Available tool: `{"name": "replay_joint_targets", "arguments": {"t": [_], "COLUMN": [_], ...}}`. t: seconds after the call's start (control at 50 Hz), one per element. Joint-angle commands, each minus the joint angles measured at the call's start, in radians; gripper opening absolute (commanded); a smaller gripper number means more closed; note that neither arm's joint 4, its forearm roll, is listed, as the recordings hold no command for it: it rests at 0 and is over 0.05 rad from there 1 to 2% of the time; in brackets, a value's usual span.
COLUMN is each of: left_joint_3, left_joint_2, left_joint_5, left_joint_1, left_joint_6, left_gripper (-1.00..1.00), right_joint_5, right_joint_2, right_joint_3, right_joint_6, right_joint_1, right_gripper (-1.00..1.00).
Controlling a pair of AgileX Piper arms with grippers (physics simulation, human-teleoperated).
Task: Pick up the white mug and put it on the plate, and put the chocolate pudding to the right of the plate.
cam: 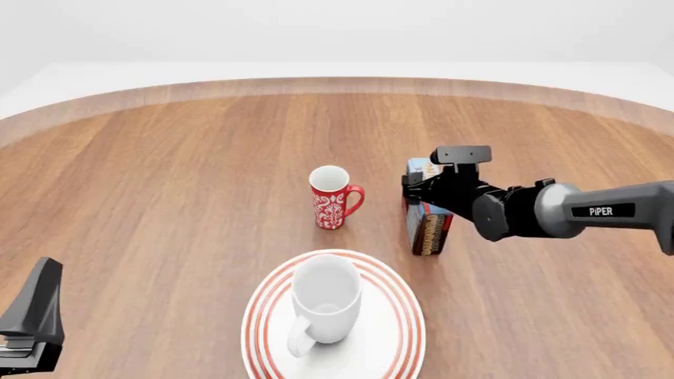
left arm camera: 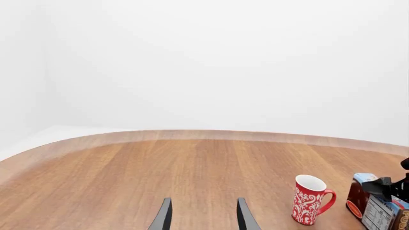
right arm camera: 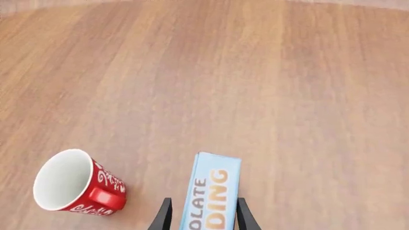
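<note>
Black fingers of the right gripper (right arm camera: 199, 218) straddle the chocolate pudding (cam: 425, 213), apparently pinching its narrow sides, though contact is hard to confirm. Its long axis runs along the fingers, toward the table's far edge. It stands beyond the plate (cam: 406, 316), which already carries the white mug (cam: 324, 304). The left gripper (left arm camera: 201, 215) is spread, idle.

Front view high, forward-down; wrist views low; shared red mug (cam: 333, 197)
</note>
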Motion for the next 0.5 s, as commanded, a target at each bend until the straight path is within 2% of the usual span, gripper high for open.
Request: {"name": "replay_joint_targets", "arguments": {"t": [0.02, 0.2, 0.22, 0.5], "left_joint_3": [0.000, 0.000, 0.000, 0.000], "left_joint_2": [0.000, 0.000, 0.000, 0.000], "left_joint_5": [0.000, 0.001, 0.001, 0.001], "left_joint_1": [-0.001, -0.001, -0.001, -0.001], "left_joint_6": [0.000, -0.001, -0.001, -0.001], "left_gripper": [1.00, 1.00, 1.00, 1.00], "right_joint_5": [-0.003, 0.002, 0.002, 0.004], "right_joint_2": [0.063, 0.067, 0.067, 0.062], "right_joint_3": [0.025, 0.026, 0.028, 0.031], "right_joint_6": [-0.034, -0.036, -0.038, -0.046], "right_joint_1": [-0.035, -0.046, -0.048, -0.051], "right_gripper": [1.00, 1.00, -1.00, -1.00]}}
